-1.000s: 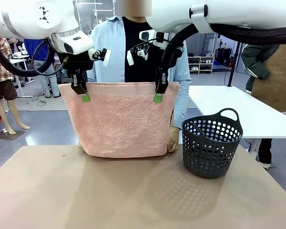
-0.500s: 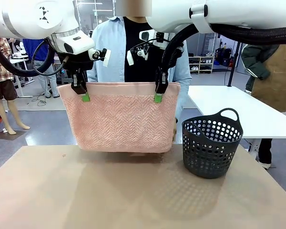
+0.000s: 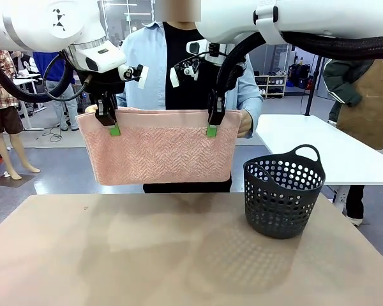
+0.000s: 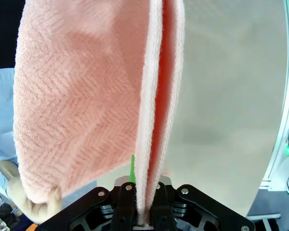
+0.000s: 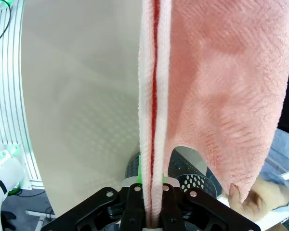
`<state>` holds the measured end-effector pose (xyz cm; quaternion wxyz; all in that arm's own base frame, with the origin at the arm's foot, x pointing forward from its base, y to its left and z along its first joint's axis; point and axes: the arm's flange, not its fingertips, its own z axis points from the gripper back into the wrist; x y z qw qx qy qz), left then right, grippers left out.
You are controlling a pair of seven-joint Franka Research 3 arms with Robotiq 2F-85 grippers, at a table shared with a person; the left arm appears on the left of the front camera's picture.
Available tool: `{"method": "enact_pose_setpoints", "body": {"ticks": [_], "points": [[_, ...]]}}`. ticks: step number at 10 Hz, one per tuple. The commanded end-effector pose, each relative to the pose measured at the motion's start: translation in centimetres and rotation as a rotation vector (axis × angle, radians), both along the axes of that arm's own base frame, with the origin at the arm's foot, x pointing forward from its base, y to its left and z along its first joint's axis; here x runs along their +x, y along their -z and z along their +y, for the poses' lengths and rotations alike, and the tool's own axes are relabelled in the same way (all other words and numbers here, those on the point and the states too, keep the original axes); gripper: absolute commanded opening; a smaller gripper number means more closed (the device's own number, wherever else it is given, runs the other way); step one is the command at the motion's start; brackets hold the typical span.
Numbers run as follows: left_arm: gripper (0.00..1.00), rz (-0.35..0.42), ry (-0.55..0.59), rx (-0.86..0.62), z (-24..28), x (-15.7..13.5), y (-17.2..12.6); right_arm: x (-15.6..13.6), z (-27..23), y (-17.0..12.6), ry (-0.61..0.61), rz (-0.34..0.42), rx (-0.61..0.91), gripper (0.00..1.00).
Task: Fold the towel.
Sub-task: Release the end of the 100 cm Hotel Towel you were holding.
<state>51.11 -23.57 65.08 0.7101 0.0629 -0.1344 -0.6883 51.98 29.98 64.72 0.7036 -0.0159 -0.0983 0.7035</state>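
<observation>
1. Front view. A pale salmon-pink herringbone terry towel (image 3: 159, 150) hangs in the air, clear of the tan table (image 3: 115, 255).
   - Its long axis is level, running from the left gripper (image 3: 110, 126) to the right gripper (image 3: 212, 126).
   - Both are pinched tight on the top edge, just inside the corners.
   - A person's hand (image 3: 244, 122) is at the corner just outside the right gripper.
   - A dark perforated plastic basket (image 3: 284, 191) stands apart on the table.
2. Left wrist view. The left gripper (image 4: 142, 204) is closed on the towel (image 4: 77, 96). The cloth falls straight away from it in two layers. A person's hand (image 4: 36, 209) holds the outer layer's corner.
3. Right wrist view. The right gripper (image 5: 153, 199) is likewise clamped on the doubled towel (image 5: 221, 86), with a person's hand (image 5: 253, 197) at the loose layer's corner.
   - My guess is that this layer must meet the line between the grippers, and the person's hands are the nearer ones.
</observation>
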Motion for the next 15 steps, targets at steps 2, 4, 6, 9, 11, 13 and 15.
{"method": "enact_pose_setpoints", "body": {"ticks": [2,4,6,9,11,13,15], "points": [[0.00,-0.007,-0.003,-0.004,0.08,0.13,-0.29,-0.09,-0.22,-0.16,-0.017,0.000,0.005,0.00],[0.00,-0.007,-0.003,-0.004,0.08,0.13,-0.29,-0.09,-0.22,-0.16,-0.017,0.000,0.005,0.00],[0.00,-0.007,-0.003,-0.004,0.08,0.13,-0.29,-0.09,-0.22,-0.16,-0.017,0.000,0.005,0.00],[0.00,-0.007,-0.003,-0.004,0.08,0.13,-0.29,-0.09,-0.22,-0.16,-0.017,0.000,0.005,0.00],[0.00,-0.007,-0.003,-0.004,0.08,0.13,-0.29,-0.09,-0.22,-0.16,-0.017,0.000,0.005,0.00],[0.00,-0.007,-0.003,-0.004,0.08,0.13,-0.29,-0.09,-0.22,-0.16,-0.017,0.000,0.005,0.00],[0.00,-0.007,-0.003,-0.004,0.08,0.13,-0.29,-0.09,-0.22,-0.16,-0.017,0.000,0.005,0.00]]}}
